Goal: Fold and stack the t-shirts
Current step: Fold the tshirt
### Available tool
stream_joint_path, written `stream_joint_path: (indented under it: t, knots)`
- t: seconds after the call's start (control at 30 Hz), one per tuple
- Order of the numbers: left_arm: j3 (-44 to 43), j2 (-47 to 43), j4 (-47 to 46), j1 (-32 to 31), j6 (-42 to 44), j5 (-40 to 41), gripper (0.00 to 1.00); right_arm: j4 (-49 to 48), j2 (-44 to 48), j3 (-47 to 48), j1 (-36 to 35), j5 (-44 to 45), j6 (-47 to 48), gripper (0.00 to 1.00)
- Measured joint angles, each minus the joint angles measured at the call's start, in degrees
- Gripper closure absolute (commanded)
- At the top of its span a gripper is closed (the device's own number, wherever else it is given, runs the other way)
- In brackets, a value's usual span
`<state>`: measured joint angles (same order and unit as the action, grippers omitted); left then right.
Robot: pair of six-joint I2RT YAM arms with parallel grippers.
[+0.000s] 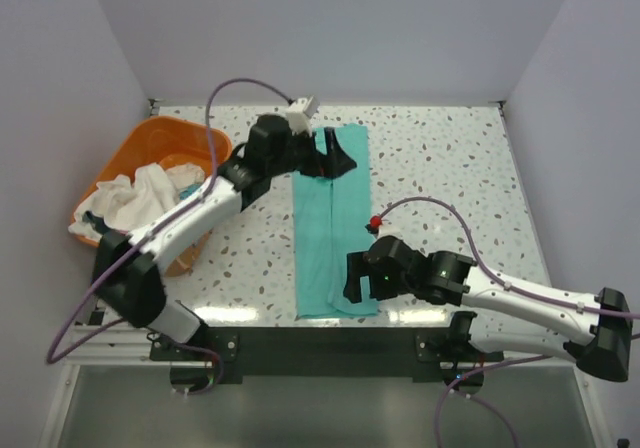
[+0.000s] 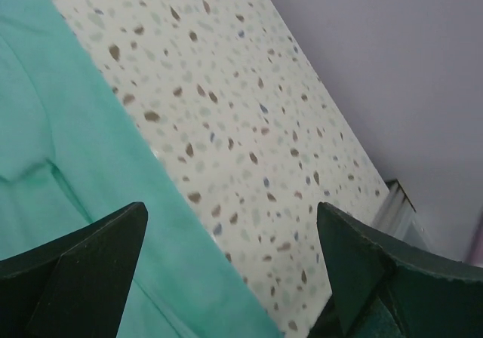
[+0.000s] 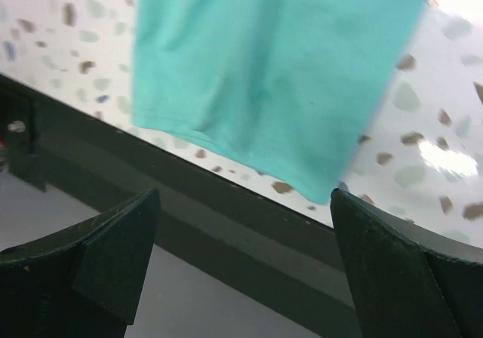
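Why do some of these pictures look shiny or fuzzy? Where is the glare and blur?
Top view: even, soft light, with a pale sheen along the table's front edge. Right wrist view: a bright glare patch on the table right of the teal t-shirt, speckles smeared. Left wrist view: the near fingers are dark and soft-edged.

An orange plastic basket (image 1: 128, 150) sits at the left edge of the speckled table (image 1: 440, 168).

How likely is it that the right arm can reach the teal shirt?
Probably yes: the open right hand hovers at the near hem of the teal shirt, nothing between them.
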<state>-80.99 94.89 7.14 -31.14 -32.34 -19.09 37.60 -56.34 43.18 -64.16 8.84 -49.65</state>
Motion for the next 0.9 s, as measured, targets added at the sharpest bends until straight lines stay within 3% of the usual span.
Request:
stream_joint_path:
  t: [0.13, 0.37, 0.53, 0.6, 0.73, 0.83, 0.87, 0.9]
  knots:
    - [26.58, -20.68, -2.73, -9.31, -3.13, 5.35, 0.00, 4.63, 1.68, -4.17, 0.20, 2.12, -3.21, 0.01]
    - [54.36, -32.57, 5.99, -23.21, -16.31, 14.91, 0.00, 4.04, 3.63, -12.02, 0.31, -0.13, -5.68, 0.04]
    - [58.64, -39.52, 7.56, -28.13, -22.84, 16.46, 0.13, 0.17, 2.56, -14.67, 0.31, -2.45, -6.75, 0.16]
    - [59.78, -39.74, 6.45, -28.94, -24.87, 16.79, 0.18, -1.66, 1.55, -15.04, 0.31, -2.67, -7.08, 0.26]
    - [61.20, -37.05, 3.50, -31.43, -27.32, 17.11, 0.33, -5.14, 0.42, -16.46, 0.33, -3.37, -8.11, 0.32]
    - [60.48, -33.64, 1.49, -32.35, -28.22, 17.92, 0.49, -7.28, -0.39, -17.64, 0.31, -3.89, -8.57, 0.42]
    - [60.00, -32.26, 1.09, -32.41, -28.39, 18.14, 0.62, -7.80, -0.74, -17.88, 0.31, -3.93, -8.68, 0.46]
    - [59.43, -31.01, 0.92, -32.44, -28.65, 18.38, 0.68, -8.28, -1.09, -18.12, 0.31, -3.96, -8.81, 0.52]
